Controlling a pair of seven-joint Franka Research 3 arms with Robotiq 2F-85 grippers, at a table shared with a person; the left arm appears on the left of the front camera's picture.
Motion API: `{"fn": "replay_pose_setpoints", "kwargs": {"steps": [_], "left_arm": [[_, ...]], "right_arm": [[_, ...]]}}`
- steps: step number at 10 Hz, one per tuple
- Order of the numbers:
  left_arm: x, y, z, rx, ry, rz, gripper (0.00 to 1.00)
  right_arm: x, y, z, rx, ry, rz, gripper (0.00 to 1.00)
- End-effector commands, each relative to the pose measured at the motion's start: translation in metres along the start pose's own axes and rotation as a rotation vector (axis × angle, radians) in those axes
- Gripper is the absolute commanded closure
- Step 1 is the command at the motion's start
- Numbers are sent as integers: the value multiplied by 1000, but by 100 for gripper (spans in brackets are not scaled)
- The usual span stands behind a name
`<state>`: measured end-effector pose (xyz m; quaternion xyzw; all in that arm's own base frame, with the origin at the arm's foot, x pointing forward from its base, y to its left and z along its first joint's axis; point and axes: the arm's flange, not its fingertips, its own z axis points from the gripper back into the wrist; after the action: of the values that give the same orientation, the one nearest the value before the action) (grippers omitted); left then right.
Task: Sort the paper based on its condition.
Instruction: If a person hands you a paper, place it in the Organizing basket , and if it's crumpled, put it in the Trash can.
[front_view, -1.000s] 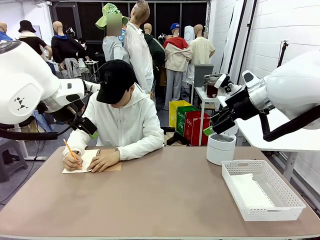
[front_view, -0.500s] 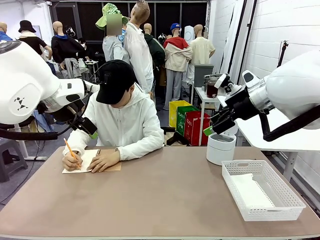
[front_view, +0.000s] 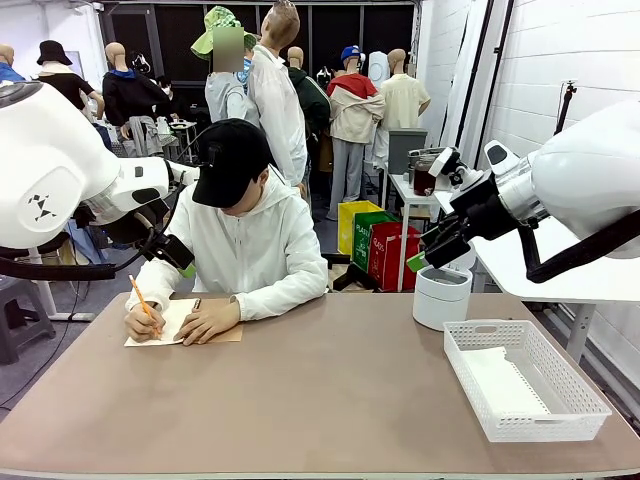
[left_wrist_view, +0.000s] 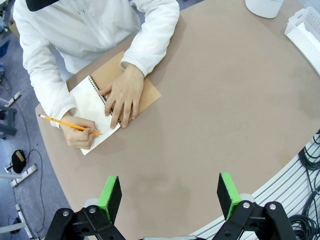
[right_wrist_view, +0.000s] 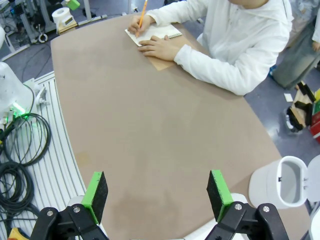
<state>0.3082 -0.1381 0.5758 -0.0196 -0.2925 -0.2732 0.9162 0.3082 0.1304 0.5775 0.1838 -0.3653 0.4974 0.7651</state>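
Two open, empty grippers hang above the table (front_view: 320, 400): left gripper (left_wrist_view: 169, 194) and right gripper (right_wrist_view: 156, 194). The paper (front_view: 500, 383) lies flat in the basket (front_view: 550, 425) at the front view's lower right, beneath the right arm, its long axis along the basket's, and its condition is hard to judge through the mesh. Nearer the left arm, the person's hand (left_wrist_view: 122, 95) covers part of a notebook (left_wrist_view: 90, 102) page.

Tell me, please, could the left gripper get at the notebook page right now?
Probably not yet: the tabletop between is bare and the left gripper hangs open, but the person's hands lie on the notebook, one writing with a pencil.
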Motion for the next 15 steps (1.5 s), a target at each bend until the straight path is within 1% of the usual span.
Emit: {"fn": "replay_pose_setpoints", "kwargs": {"steps": [1,15], "left_arm": [[-1,1,0,-1,0,1,0],[-1,1,0,-1,0,1,0]], "right_arm": [[0,0,0,1,2,8,0],[0,0,0,1,2,8,0]]}}
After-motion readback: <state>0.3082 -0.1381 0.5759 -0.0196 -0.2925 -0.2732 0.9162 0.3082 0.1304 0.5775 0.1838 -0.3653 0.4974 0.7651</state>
